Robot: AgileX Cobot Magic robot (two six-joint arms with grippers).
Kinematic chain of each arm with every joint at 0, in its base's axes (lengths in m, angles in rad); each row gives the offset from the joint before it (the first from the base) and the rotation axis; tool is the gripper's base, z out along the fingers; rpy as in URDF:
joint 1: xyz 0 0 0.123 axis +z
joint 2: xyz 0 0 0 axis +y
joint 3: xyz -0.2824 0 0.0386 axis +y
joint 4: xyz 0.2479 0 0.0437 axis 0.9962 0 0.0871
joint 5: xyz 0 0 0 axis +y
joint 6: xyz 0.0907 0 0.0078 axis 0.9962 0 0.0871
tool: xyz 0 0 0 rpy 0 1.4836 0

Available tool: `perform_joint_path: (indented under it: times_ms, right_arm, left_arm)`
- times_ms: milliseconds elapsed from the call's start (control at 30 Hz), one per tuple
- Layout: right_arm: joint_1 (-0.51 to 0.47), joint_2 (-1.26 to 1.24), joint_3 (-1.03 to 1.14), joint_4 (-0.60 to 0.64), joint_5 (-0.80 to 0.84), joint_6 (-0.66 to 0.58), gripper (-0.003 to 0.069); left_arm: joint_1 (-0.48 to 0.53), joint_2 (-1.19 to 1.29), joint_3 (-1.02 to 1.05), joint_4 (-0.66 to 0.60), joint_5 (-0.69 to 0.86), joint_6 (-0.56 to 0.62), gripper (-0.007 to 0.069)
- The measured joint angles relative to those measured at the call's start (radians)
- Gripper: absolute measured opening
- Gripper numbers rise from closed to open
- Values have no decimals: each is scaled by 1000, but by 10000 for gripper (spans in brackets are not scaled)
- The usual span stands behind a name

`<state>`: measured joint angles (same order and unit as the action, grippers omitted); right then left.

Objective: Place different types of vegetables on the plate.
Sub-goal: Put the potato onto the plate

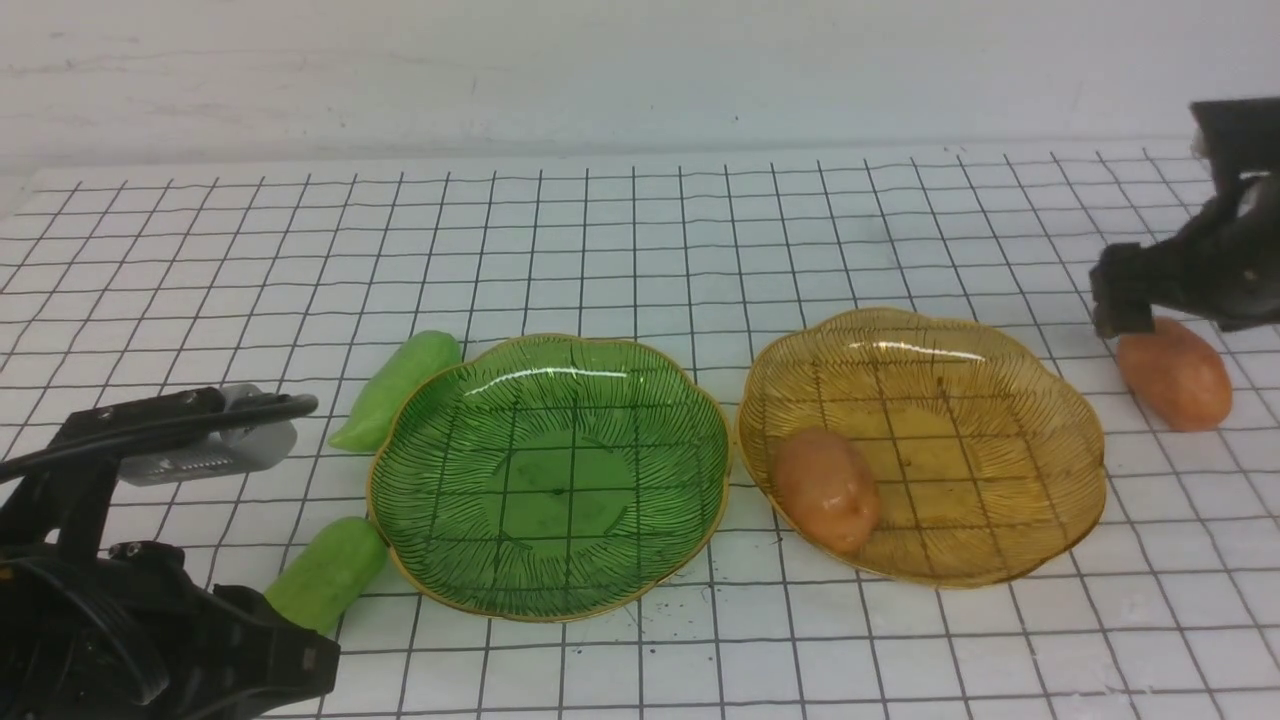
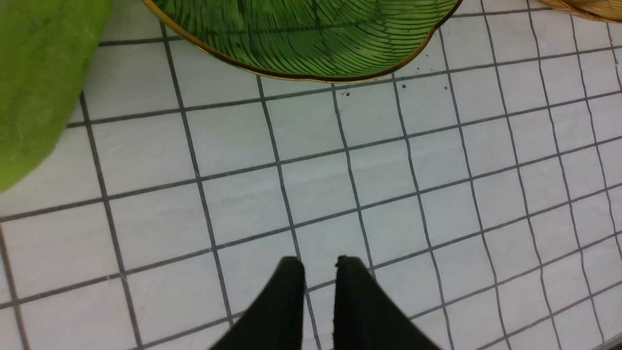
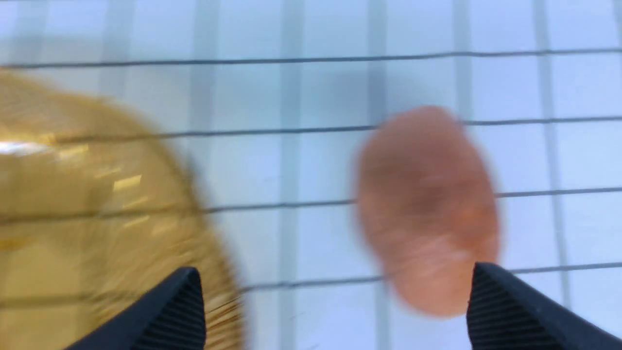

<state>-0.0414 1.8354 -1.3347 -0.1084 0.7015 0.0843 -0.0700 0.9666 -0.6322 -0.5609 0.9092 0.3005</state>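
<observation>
Closest to the lens, the left fingers (image 2: 286, 301) are black and tapered, drawn almost together with only a slit between them and nothing in it. They hang well above bare squares of the white gridded surface (image 1: 640, 250), which looks like waiting rather than reaching. Just beside them lies the nearer smooth light-green cucumber-like piece (image 1: 328, 575), close to the rim of the green ribbed glass plate (image 1: 550, 480), which holds nothing. A second light-green cucumber-like piece (image 1: 398, 388) lies at that plate's far left rim; whether it touches cannot be told.

Across the scene, the right fingers (image 3: 505, 311) are spread wide and grip nothing. The plump orange-brown potato-like oval (image 1: 1175, 375) lies on the surface between them, nearer one finger than the other, though the wrist picture is blurred. That wide spread probably serves to straddle the oval's girth before a grasp. This oval lies just right of the amber ribbed glass plate (image 1: 950, 450), where another orange-brown potato-like oval (image 1: 826, 488) rests by the near left rim. Neither plate yet mixes both types.
</observation>
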Motion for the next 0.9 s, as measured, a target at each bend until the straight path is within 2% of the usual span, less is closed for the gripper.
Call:
perform_joint_path:
  times_ms: [200,333,500,733,900]
  right_arm:
    - [-71,106,0,-42,-155,33,687]
    - [-79,166,-1,-54,-214,35,657]
    - [-79,194,-5,-54,-216,35,541]
    - [-79,155,-93,-25,-43,35,535]
    - [-79,64,-193,122,228,-28,535]
  left_arm:
    - [0,0,0,0,0,0,80]
    - [0,0,0,0,0,0,80]
    - [0,0,0,0,0,0,80]
    - [0,0,0,7,0,0,80]
    - [0,0,0,31,2,0,80]
